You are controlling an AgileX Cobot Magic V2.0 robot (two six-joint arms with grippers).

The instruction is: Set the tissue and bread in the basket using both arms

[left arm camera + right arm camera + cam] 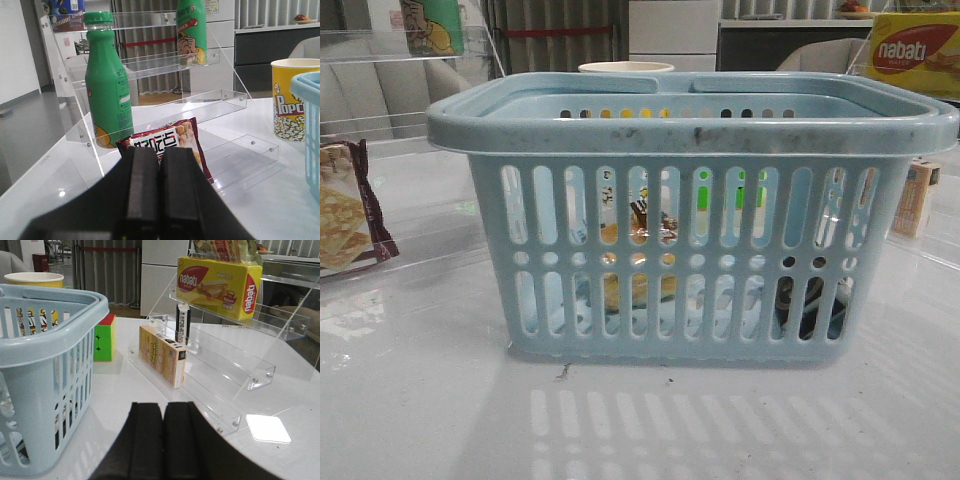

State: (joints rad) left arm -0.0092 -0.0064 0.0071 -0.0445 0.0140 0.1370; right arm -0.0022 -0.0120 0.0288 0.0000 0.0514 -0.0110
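The light-blue basket point(690, 230) stands in the middle of the table. Through its slots I see the golden-brown bread point(638, 232) inside at the left, and a low dark pack, the tissue point(802, 305), on the floor at the right. The basket's edge also shows in the left wrist view point(307, 100) and in the right wrist view point(40, 340). My left gripper point(159, 150) is shut and empty, left of the basket, pointing at a cracker packet. My right gripper point(163, 405) is shut and empty, right of the basket. Neither gripper shows in the front view.
A maroon-edged cracker packet point(172, 140) and a green bottle point(106, 85) sit on the left clear rack. A popcorn cup point(290, 97) stands behind the basket. On the right are a tan carton box point(162, 355), a colour cube point(104, 337) and a yellow wafer box point(220, 280).
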